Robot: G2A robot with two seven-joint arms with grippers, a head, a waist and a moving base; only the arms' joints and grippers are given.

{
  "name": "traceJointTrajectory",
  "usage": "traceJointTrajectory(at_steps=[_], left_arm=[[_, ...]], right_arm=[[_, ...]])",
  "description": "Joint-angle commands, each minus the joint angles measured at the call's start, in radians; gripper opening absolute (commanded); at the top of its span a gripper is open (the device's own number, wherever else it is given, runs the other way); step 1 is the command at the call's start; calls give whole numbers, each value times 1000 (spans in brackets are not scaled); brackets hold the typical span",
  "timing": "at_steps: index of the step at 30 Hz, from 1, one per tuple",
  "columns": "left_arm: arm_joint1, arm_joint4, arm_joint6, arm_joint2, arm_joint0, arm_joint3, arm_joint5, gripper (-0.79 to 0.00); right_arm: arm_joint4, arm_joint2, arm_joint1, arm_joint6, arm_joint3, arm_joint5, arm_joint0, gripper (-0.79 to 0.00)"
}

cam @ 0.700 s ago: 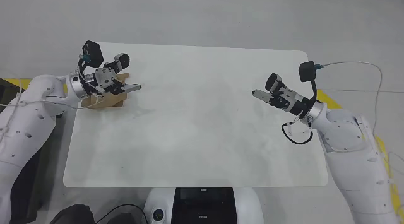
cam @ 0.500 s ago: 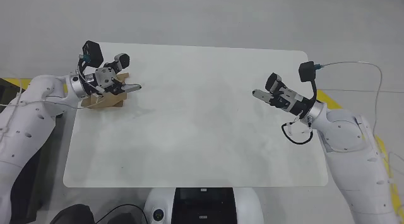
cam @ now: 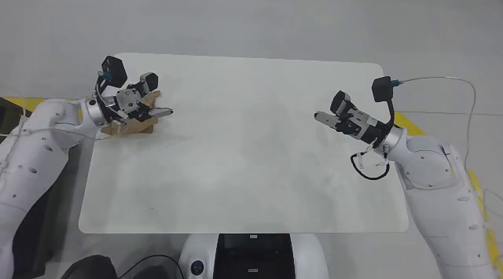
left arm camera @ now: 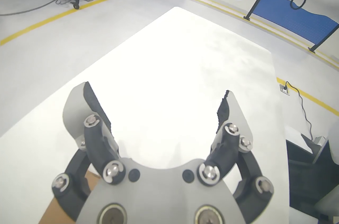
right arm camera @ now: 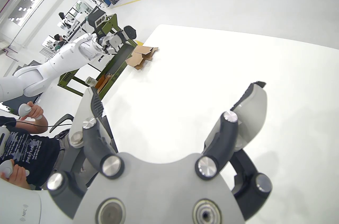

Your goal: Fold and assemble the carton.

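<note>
Slightly shifted, the left jaws sat released above the brown carton at the edge of the table; the right jaws hung released too, well apart.

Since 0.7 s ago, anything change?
The open left gripper drew back slightly over the carton at its table edge. Nothing was taken hold of or let go. The carton and the open right gripper stayed put.

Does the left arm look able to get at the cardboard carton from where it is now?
Probably yes. The left claw is open and sits right above the carton at the edge of the table, nothing between them. It points past the carton, so it would likely need to tilt down.
</note>
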Motion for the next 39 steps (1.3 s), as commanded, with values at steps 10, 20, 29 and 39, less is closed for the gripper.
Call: traceJointTrajectory(at_steps=[10,20,29,39], left_arm=[[55,-513,-383,-57,38,153,0,0],[106,-825,-622,-166,84,281,0,0],[91,-931,-736,-164,58,505,0,0],[26,-942,-758,-97,-36,698,75,0]], right_arm=[[0,0,0,0,0,0,0,0],[0,0,0,0,0,0,0,0],[0,0,0,0,0,0,0,0],[0,0,0,0,0,0,0,0]])
